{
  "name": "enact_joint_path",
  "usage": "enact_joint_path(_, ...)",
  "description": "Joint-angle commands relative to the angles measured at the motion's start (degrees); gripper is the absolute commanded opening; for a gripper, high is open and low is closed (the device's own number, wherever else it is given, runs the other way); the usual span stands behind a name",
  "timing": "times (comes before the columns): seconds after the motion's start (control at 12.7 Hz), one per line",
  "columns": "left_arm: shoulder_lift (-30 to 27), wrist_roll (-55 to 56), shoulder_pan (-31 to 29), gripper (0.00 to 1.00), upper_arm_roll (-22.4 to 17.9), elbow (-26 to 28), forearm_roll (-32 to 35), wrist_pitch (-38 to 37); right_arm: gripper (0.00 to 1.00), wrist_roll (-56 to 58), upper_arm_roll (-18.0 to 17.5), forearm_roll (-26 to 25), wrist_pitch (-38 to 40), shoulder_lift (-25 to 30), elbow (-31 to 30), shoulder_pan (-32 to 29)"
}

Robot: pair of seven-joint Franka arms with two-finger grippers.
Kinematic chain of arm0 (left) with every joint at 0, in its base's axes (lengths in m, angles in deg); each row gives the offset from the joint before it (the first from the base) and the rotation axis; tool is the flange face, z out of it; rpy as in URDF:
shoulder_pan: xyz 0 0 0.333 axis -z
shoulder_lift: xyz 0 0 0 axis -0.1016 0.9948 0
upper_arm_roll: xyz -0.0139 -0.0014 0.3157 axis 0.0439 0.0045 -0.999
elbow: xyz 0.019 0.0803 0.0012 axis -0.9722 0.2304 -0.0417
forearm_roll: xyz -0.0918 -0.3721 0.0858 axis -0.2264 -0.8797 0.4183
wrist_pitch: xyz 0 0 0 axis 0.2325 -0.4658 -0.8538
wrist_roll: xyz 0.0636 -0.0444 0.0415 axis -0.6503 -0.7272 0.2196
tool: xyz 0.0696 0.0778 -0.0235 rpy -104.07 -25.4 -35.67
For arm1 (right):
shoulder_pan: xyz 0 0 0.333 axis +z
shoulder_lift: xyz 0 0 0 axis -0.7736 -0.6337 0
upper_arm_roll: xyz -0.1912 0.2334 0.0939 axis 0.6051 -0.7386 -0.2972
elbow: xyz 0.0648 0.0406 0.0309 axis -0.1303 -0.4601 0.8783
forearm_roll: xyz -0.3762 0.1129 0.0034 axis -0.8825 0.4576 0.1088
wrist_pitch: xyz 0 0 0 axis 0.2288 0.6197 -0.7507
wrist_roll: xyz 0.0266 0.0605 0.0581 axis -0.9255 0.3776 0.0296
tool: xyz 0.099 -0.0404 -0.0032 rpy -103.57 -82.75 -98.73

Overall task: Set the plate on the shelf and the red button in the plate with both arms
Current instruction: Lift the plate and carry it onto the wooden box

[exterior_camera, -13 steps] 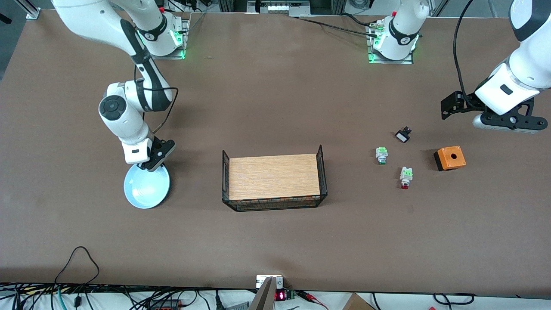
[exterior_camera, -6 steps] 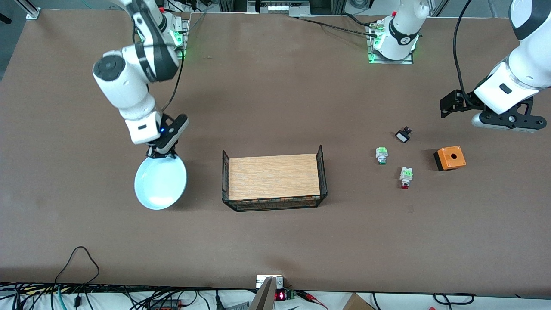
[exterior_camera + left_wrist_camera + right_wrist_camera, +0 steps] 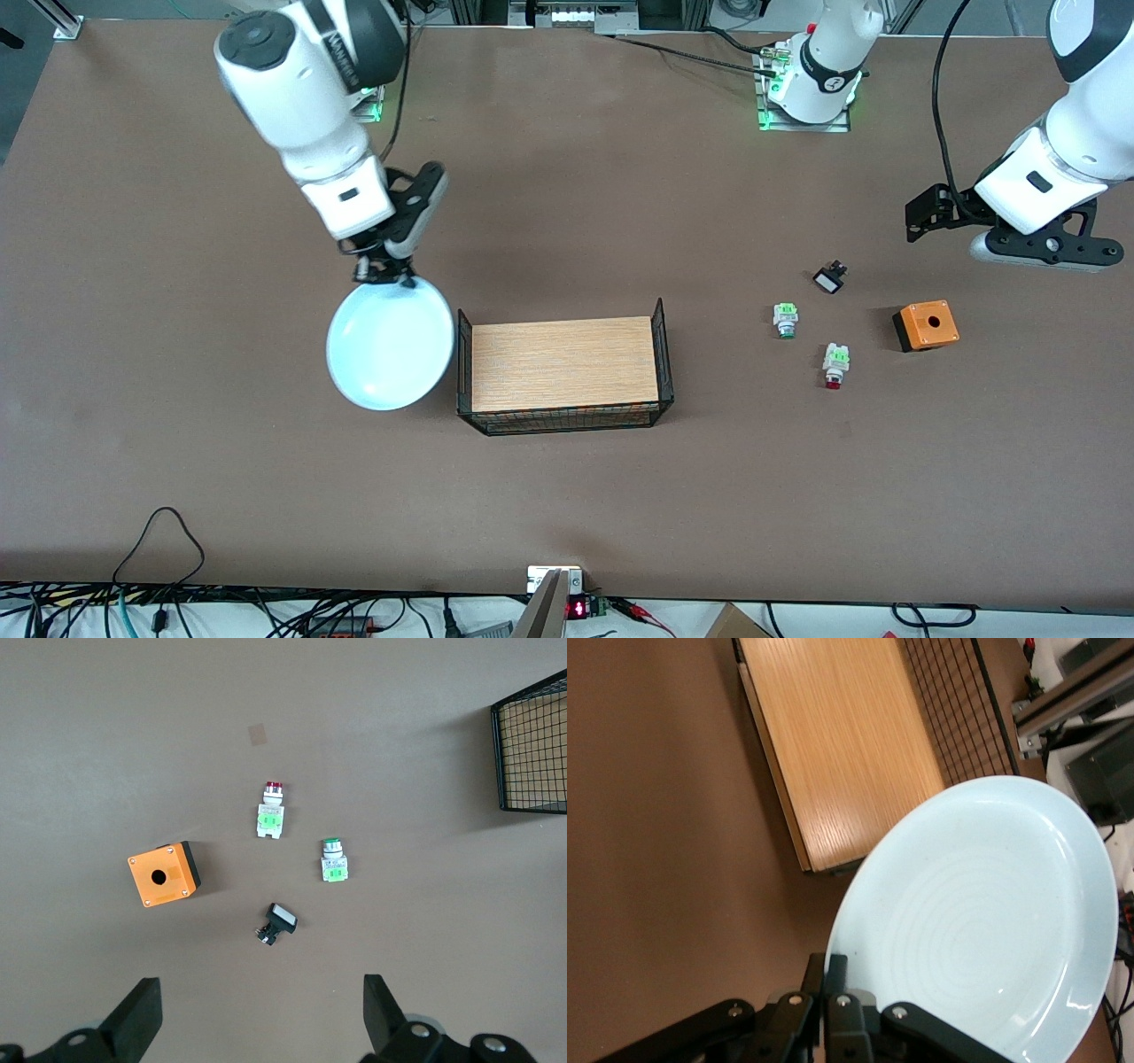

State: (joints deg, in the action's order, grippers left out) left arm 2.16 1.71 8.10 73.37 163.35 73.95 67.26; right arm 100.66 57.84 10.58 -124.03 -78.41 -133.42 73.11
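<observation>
The right gripper (image 3: 383, 270) was clamped on the rim of the pale blue plate (image 3: 391, 344), carrying it in the air just beside the wire basket (image 3: 563, 424). The left gripper (image 3: 257, 1014) hung spread wide and empty above the table, with the red button (image 3: 834, 362) lying below it, near the orange box (image 3: 926, 324)

Arms: glossy white rounded shells, dark grey joint bands | Wrists: black camera brackets, black cables looped along links | Bases: white, green-lit | right end effector (image 3: 383, 270): black fingers, silver screws | left end effector (image 3: 257, 1019): black wedge-shaped fingers (image 3: 137, 1014), silver bolts
</observation>
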Motion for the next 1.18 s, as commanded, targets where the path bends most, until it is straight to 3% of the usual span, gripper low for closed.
enact_joint_path(0.0,0.63,0.09,0.19,1.00,0.04,-2.07,-0.39,-1.37,0.00,-0.09,0.01,-0.28,1.92,-2.47,4.42,6.37)
enact_joint_path(0.39,0.89,0.18,0.28,1.00,0.04,-2.59,-0.39,-1.46,0.00,-1.41,0.01,-7.31,1.57,-13.09,13.03,13.42)
enact_joint_path(0.79,0.98,0.27,0.28,1.00,0.21,-2.86,-0.39,-1.55,0.00,-8.70,0.01,-16.97,0.86,-19.51,13.13,15.80)
enact_joint_path(1.02,1.07,0.62,0.19,1.00,0.21,-2.86,-0.56,-1.72,0.00,-11.78,0.01,-19.18,-0.46,-20.84,13.13,16.59)
enact_joint_path(1.1,1.59,0.62,0.19,1.00,0.21,-2.86,-0.56,-1.81,0.11,-11.87,0.01,-19.18,-0.46,-20.84,13.13,16.68)
